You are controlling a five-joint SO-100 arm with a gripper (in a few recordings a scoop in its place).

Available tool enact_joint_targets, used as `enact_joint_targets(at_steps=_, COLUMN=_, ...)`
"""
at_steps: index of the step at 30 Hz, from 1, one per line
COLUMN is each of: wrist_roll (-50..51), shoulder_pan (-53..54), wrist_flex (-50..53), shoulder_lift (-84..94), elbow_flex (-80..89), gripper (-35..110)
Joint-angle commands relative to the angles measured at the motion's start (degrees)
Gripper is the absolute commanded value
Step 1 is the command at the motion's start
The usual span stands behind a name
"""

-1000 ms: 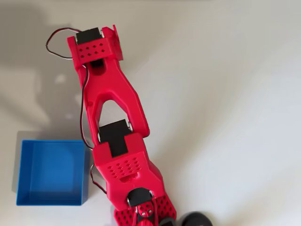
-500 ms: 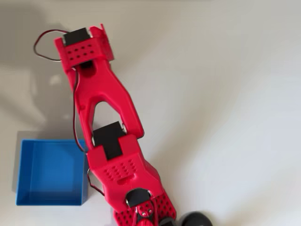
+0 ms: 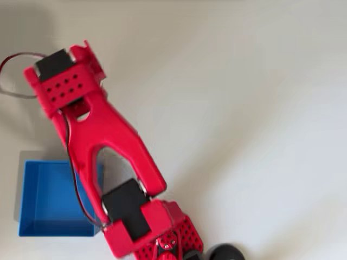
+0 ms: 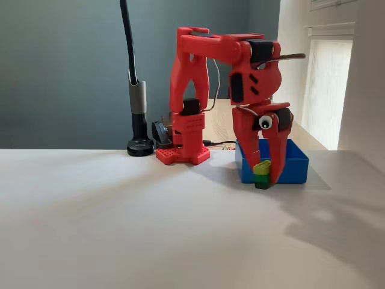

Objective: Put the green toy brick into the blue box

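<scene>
One brick [image 4: 262, 173], pinched low between the gripper's [image 4: 263, 174] closed fingers just off the table, hangs in front of the box [image 4: 296, 165], so carrying is underway and next calls for lifting over the near wall toward twelve o'clock.

one green toy brick [image 4: 262, 170], one blue box [image 3: 43, 179], one red arm [image 4: 204, 90]

Overhead view: your red arm [image 3: 103, 135] has swung toward the picture's left over the last second. Its wrist end has shifted from upper centre-left to the far left, and its links now overlap the blue box [image 3: 43, 200].
</scene>
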Motion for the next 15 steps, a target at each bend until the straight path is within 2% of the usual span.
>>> enact_joint_targets(at_steps=1, wrist_roll=-0.5, shoulder_pan=-4.7, wrist_flex=1.1, shoulder_lift=9.6, elbow_flex=0.9, gripper=0)
enact_joint_targets(at_steps=15, wrist_roll=4.9, shoulder_pan=-24.5, wrist_flex=7.9, shoulder_lift=14.3, elbow_flex=1.3, gripper=0)
